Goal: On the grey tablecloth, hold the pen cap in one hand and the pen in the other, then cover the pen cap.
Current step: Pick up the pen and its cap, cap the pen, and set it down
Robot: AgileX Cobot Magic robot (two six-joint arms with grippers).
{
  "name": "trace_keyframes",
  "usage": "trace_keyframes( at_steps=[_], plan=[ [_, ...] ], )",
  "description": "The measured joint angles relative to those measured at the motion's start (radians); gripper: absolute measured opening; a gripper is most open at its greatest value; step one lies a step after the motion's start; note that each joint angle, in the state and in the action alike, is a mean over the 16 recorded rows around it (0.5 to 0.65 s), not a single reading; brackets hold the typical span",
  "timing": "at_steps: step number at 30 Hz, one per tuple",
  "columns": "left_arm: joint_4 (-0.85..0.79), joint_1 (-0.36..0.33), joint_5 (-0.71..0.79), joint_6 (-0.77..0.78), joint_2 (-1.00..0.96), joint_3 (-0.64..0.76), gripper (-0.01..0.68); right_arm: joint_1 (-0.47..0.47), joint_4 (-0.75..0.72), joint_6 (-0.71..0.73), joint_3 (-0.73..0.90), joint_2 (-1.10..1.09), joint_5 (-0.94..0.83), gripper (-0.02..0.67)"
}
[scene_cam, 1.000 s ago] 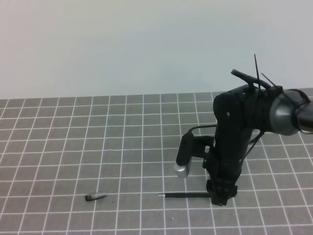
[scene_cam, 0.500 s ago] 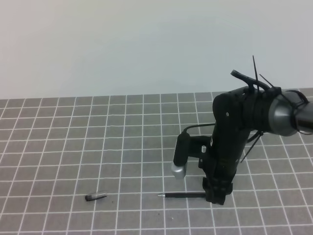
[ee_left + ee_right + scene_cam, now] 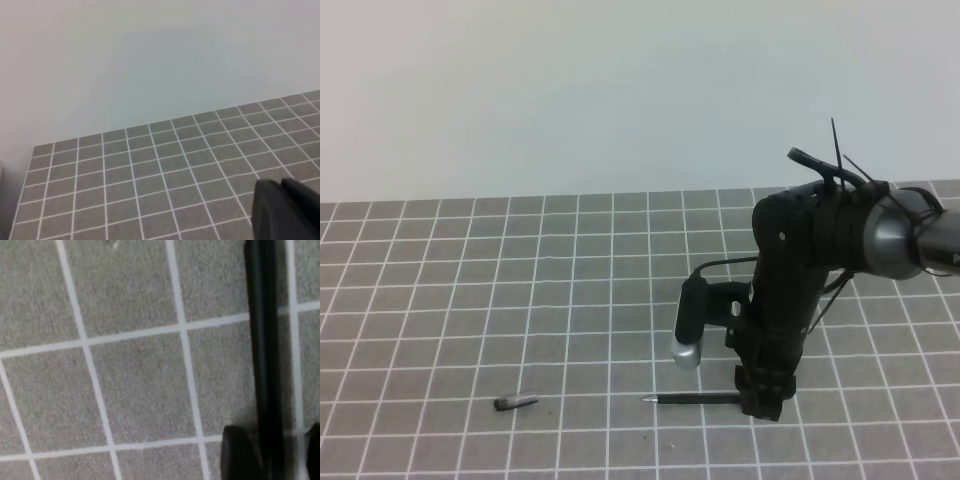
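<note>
The pen point(image 3: 695, 398) lies flat on the grey tablecloth point(image 3: 520, 300), its silvery tip pointing left. My right gripper point(image 3: 760, 405) stands down over the pen's right end. In the right wrist view the pen point(image 3: 263, 340) runs between the two fingers point(image 3: 240, 455); the left one is close against it and a gap shows on the other side, so the gripper is open. The pen cap point(image 3: 515, 403) lies alone at the front left. My left gripper point(image 3: 285, 210) shows only in its own wrist view, shut and holding nothing, above bare cloth.
A plain pale wall rises behind the cloth's far edge. The right arm's black links and a silver-tipped wrist camera point(image 3: 688, 348) hang just above the pen. Gridded cloth stretches between cap and pen.
The right arm has shifted slightly left along the pen and its jaws have narrowed around the shaft. Pen and cap have not moved.
</note>
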State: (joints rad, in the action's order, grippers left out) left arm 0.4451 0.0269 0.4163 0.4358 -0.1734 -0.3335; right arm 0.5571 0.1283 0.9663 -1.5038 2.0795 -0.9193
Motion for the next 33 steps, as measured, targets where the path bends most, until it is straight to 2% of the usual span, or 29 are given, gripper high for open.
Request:
trace_keyframes(
  at_steps=[5,19,26,33],
  plan=[
    [-0.001,0.0,-0.014,0.0,0.0,0.0,0.0,0.0,-0.014,0.004,-0.002,0.009,-0.004,0.276],
    [-0.007,0.0,-0.038,0.0,0.0,0.0,0.0,0.0,-0.053,0.003,-0.028,0.011,-0.044,0.081],
    [-0.013,0.0,0.008,-0.002,-0.011,-0.02,0.0,0.0,-0.034,-0.01,-0.117,0.004,-0.153,0.067],
    [-0.016,0.0,0.17,-0.013,-0.1,-0.114,0.0,0.0,0.018,-0.022,-0.219,-0.009,-0.255,0.067]
  ],
)
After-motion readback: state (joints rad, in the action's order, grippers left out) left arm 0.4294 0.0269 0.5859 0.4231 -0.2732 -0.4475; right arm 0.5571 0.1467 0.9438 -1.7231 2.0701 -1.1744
